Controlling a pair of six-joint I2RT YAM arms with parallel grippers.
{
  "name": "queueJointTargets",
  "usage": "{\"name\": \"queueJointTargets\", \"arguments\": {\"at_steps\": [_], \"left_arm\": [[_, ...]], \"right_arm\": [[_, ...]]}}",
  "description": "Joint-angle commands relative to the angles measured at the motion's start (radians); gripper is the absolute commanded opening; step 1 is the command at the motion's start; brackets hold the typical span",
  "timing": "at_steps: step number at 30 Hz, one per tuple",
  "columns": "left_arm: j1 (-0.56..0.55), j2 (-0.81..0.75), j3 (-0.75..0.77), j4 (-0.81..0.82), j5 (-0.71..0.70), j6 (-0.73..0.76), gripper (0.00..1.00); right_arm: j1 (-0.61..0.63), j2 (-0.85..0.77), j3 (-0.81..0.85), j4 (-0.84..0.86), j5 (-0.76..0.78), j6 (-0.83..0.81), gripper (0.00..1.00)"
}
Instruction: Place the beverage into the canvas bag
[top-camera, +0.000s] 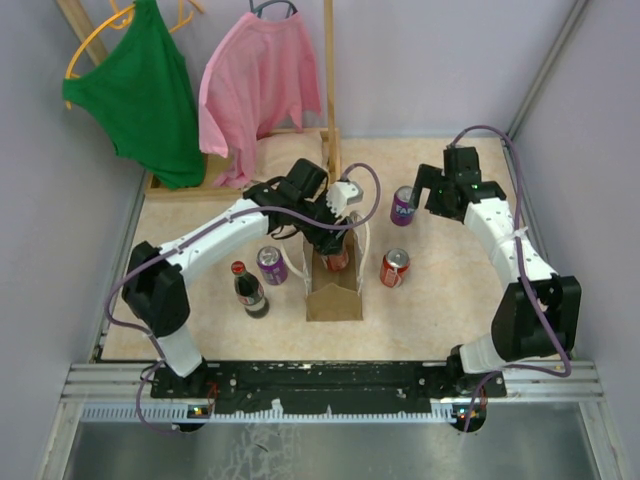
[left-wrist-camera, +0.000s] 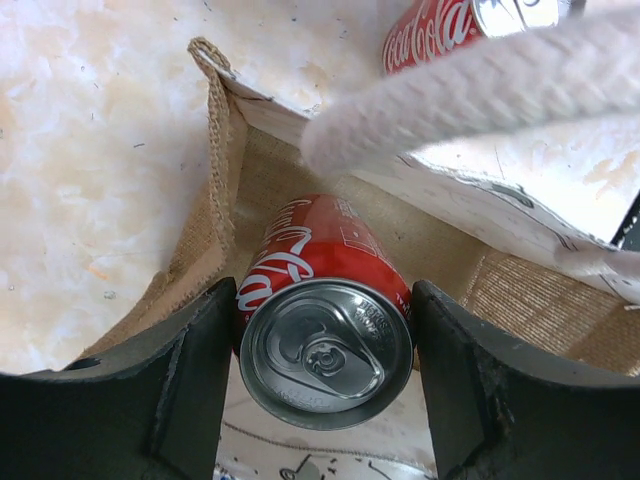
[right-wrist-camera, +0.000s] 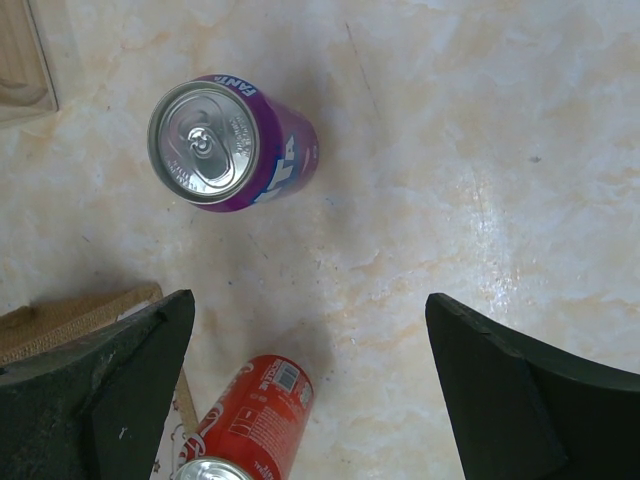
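red can (left-wrist-camera: 325, 300): glossy painted metal, bare silvery lid | bag (left-wrist-camera: 225, 200): coarse woven cloth, rough, frayed at the rim | handle (left-wrist-camera: 480, 85): white fuzzy rope | counter (right-wrist-camera: 450, 150): smooth, pale, marbled, faint sheen | purple can (right-wrist-camera: 232, 143): glossy metal, shiny lid | jaws: matt black plastic

Blurred rope handle (left-wrist-camera: 470, 90) partly hides red can (left-wrist-camera: 430, 35).

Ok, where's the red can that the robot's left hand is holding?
In the left wrist view, the red can sits between the left gripper's fingers, inside the open top of the canvas bag, with another red can beyond the bag's rim.
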Motion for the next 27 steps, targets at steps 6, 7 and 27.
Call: {"name": "queueJointTargets", "arguments": {"at_steps": [6, 7, 27], "left_arm": [[-0.008, 0.067, 0.021, 0.124, -0.026, -0.033, 0.0], [-0.009, 0.073, 0.022, 0.127, -0.028, -0.034, 0.0], [-0.035, 0.147, 0.065, 0.187, -0.089, -0.083, 0.0]], "right_arm": [[-0.003, -0.056, 0.003, 0.012, 0.017, 0.003, 0.99], [-0.005, -0.058, 0.001, 0.012, 0.016, 0.003, 0.99], [-0.014, -0.065, -0.024, 0.024, 0.01, 0.006, 0.99]]}}
